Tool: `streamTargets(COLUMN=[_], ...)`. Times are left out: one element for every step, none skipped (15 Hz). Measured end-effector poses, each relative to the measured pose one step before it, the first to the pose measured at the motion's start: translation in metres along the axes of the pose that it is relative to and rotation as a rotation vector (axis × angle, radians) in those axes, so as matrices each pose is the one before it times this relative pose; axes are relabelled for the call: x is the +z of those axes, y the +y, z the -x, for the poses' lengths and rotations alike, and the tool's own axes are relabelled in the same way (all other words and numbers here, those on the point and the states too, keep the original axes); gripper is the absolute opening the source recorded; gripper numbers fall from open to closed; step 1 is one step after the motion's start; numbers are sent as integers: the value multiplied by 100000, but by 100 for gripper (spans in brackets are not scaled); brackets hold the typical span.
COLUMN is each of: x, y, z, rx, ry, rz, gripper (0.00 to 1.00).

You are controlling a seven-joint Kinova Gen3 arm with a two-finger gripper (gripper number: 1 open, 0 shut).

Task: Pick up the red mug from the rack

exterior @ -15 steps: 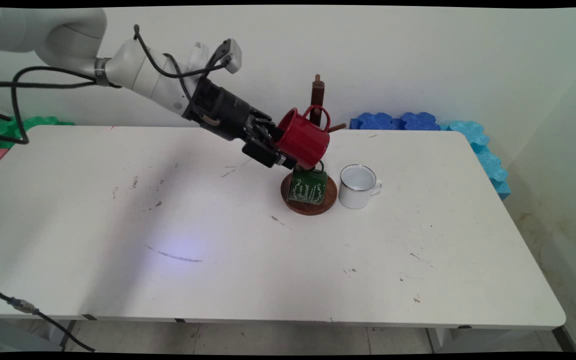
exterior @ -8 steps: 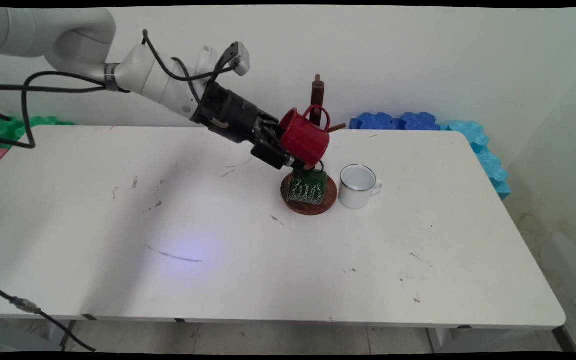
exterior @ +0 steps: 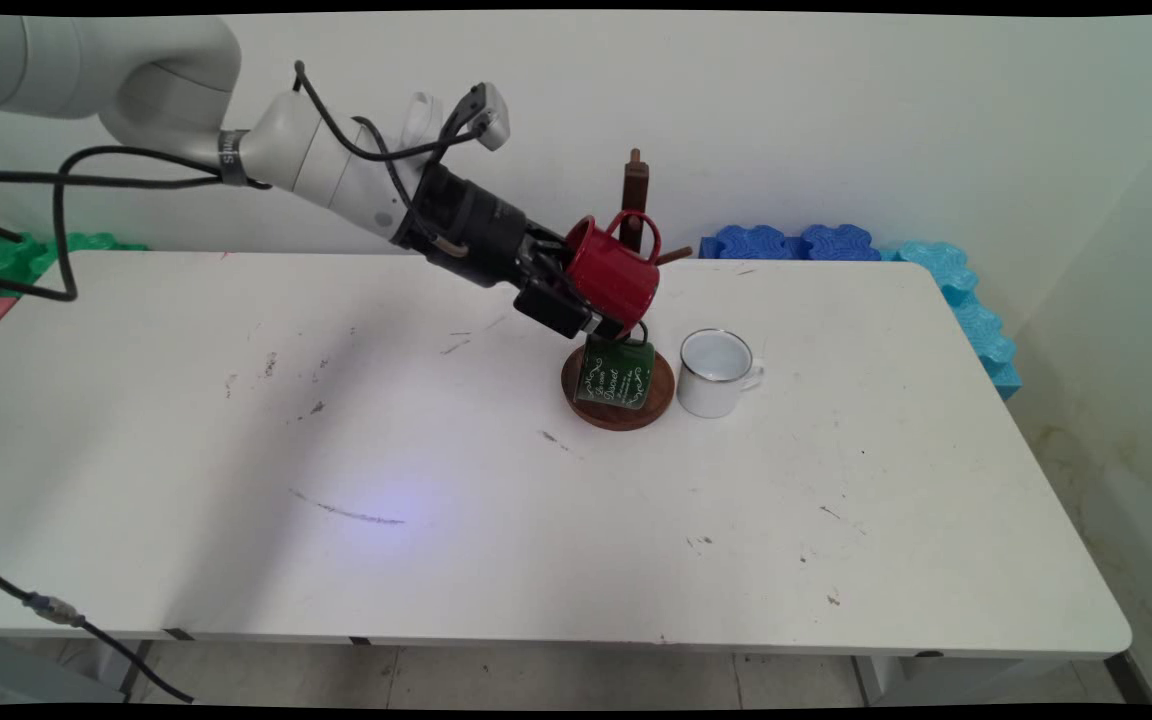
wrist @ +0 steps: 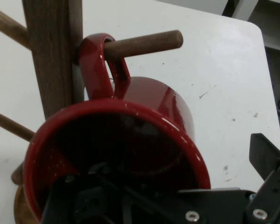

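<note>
Table: the white table (exterior: 836, 520) fills the main view, scuffed with small dark marks, and carries everything below.
Arm: the white arm (exterior: 316, 165) reaches in from the upper left, black cables looping off it, angled down towards the stand.
Foam pieces: blue foam blocks (exterior: 796, 242) line the wall at the table's far right edge, and a green one (exterior: 6, 255) peeks in at the far left.
Mug tree: the wooden mug tree (exterior: 635, 190) stands upright on a round wooden base (exterior: 666, 385) near the table's far middle; in the hand view its post (wrist: 51, 51) rises on the left with a peg (wrist: 144, 43) sticking out to the right.
Gripper: the black gripper (exterior: 576, 295) is clamped on the red mug's rim, one finger inside the cup and the other outside at the hand view's lower right.
Red mug: the red mug (exterior: 616, 280) is tilted, mouth towards the gripper, and its handle (wrist: 100, 65) is threaded over the peg, close against the post.
White mug: a white enamel mug (exterior: 716, 372) sits upright on the table, just right of the base.
Green mug: a green mug (exterior: 616, 373) with white lettering hangs low over the base, below the red one.
</note>
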Motion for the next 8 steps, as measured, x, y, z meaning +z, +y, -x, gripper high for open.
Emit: streamTargets(x=[51, 68, 64, 35, 61, 61, 56, 48], y=[47, 59, 47, 37, 45, 42, 33, 31], z=[-60, -36, -48, -41, -40, -28, -32, -9], rx=[-85, -149, -110, -104, -106, -120, -53, -19], ry=[181, 189, 180, 153, 186, 219, 198, 126], rz=[43, 70, 55, 16, 32, 14, 18, 21], gripper=[100, 100, 100, 100, 100, 0, 0, 0])
